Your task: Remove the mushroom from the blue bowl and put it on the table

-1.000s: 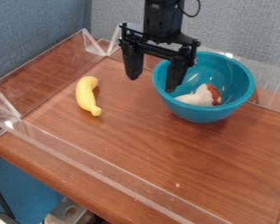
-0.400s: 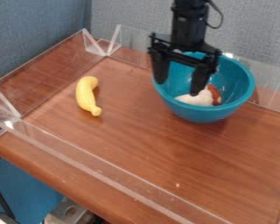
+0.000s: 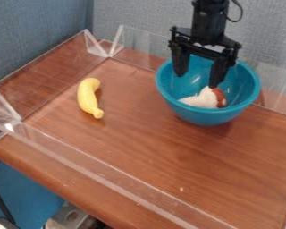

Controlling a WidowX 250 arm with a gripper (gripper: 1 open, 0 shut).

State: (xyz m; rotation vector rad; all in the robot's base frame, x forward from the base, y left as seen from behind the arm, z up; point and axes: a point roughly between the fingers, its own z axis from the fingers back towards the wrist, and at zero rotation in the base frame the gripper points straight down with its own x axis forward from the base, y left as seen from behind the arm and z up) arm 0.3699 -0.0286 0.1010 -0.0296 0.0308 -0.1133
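A: As the black two-fingered hand hangs over the large, glossy teal-blue plastic bowl, its fingers spread wide and gripping nothing, what does the pick call for?

B: A straight descent, I'd judge. The hand points down, so it should lower with one finger on each side of the small cream-white toy mushroom and close only once the tips are level with its body. The rim is the hazard: a finger catching the bowl's wall could slide the whole bowl along the reddish-brown wood-grain bench.

A: And where does the mushroom lie against the hand?

B: It rests on the bowl's floor, toward the near side of the bowl as the camera sees it, with a reddish-brown patch showing. It sits below the fingertips, roughly beneath the gap between them. Whether the tips are already inside the rim or just above it, I cannot tell from this one angle. There is no contact yet.

A: Anything else nearby?

B: A yellow toy banana lies well apart, to the left on the bench. Low clear acrylic walls edge the surface. The open wood in front of the bowl looks a fair place to set the mushroom down.
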